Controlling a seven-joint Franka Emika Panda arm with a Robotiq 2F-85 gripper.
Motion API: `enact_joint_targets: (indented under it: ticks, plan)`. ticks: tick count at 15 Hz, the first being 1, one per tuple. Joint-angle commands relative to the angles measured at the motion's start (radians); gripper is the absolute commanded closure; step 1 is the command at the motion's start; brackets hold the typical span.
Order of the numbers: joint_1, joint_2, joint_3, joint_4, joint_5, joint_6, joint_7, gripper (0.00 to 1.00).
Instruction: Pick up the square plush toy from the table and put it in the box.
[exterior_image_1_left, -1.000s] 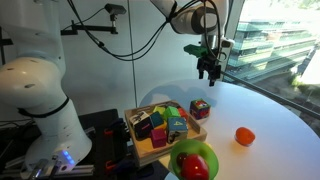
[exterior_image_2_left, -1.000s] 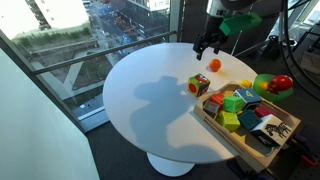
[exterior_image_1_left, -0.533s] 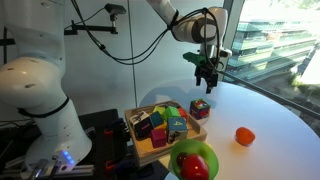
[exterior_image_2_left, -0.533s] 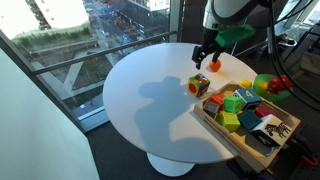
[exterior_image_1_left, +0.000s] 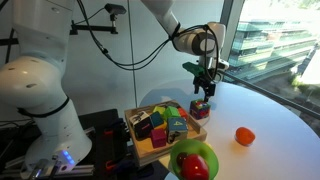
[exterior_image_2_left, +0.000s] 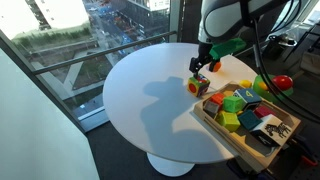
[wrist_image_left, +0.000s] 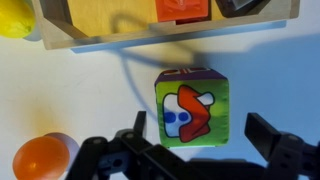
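A round white table (exterior_image_1_left: 272, 108) is set against tall windows (exterior_image_1_left: 268, 40), through which neighbouring buildings are seen in an exterior view and a street far below in an exterior view (exterior_image_2_left: 95, 35). The table top is plain, and the arm's shadow is cast across it in an exterior view (exterior_image_2_left: 160, 100).

The square plush toy (exterior_image_1_left: 200, 108) is found on the table top, outside the box (exterior_image_1_left: 133, 128) and just beside its outer wall. The gripper (exterior_image_1_left: 203, 91) is held directly over the toy in both exterior views. Whether the toy is touched cannot be told from them.

In the wrist view the jaws are seen spread wide apart. One finger is placed at each side of the toy (wrist_image_left: 189, 106), and bare table (wrist_image_left: 270, 90) is visible between each finger and the toy. A narrow strip of white is also shown there between the toy and the wooden wall of the box (wrist_image_left: 110, 15). The toy's upper face, green with a red, white and blue figure, is shown most clearly in this view.

The box is seen to be filled with coloured blocks (exterior_image_2_left: 233, 103) in an exterior view. The orange ball (exterior_image_1_left: 244, 136) is seen lying alone on the table, well apart from the toy, in an exterior view. In the wrist view the ball (wrist_image_left: 42, 160) appears near one finger. A green bowl (exterior_image_1_left: 207, 152) with a red round thing (exterior_image_1_left: 195, 168) inside it is set beside the box. The robot's large white base (exterior_image_1_left: 60, 155) is shown in only one exterior view.
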Motion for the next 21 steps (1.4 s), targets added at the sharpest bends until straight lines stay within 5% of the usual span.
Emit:
enact_joint_targets:
  ticks: [1,21]
  plan:
    - [0.012,0.038,-0.005,0.030,-0.002,0.030,-0.006,0.00]
    - [0.032,0.133,-0.028,0.032,-0.024,0.149,0.005,0.00]
